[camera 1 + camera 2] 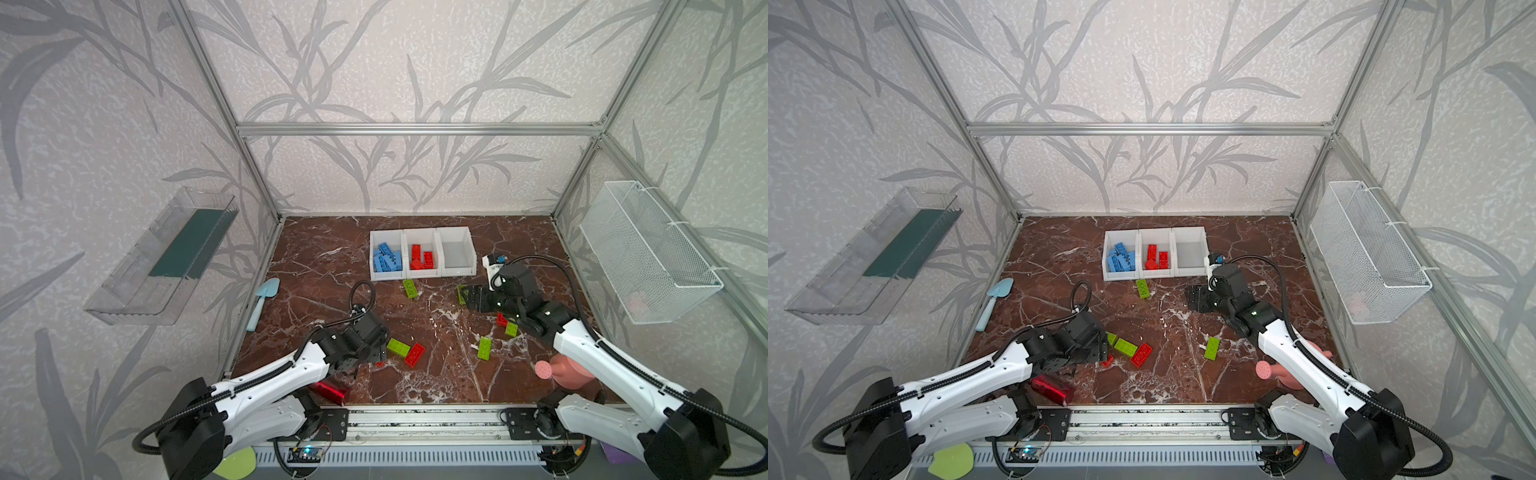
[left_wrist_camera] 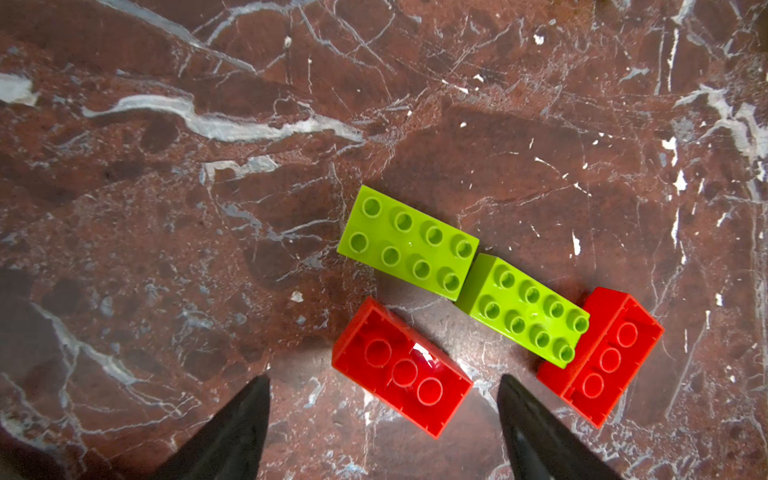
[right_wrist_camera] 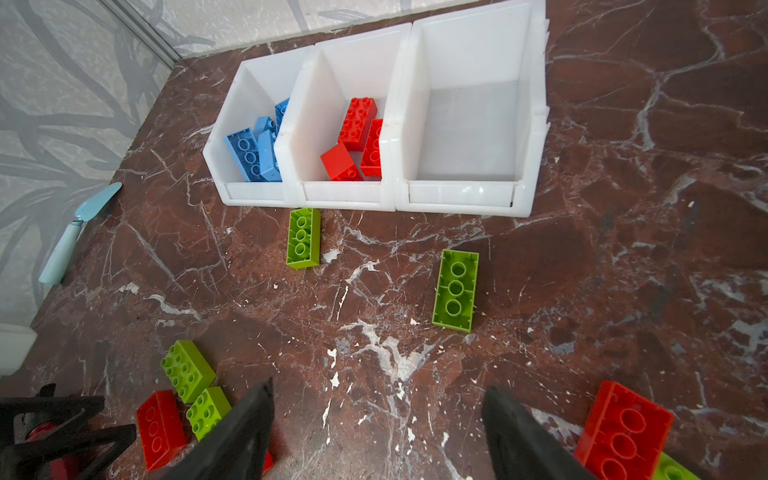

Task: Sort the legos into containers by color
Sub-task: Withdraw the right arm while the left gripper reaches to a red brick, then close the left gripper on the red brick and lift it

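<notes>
With the left gripper (image 2: 382,378) and the right gripper (image 3: 378,386) both open and empty, the left hung over an upturned red brick (image 2: 401,368) just beside two lime bricks (image 2: 409,243), well apart from the white bins (image 3: 340,195), so a skewed closing could have snagged a lime neighbour too.

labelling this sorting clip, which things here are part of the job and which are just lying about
Job:
blue bricks, red bricks, green bricks, white bins

Lying about:
trowel, red bottle, pink watering can, wire basket, clear tray
</notes>
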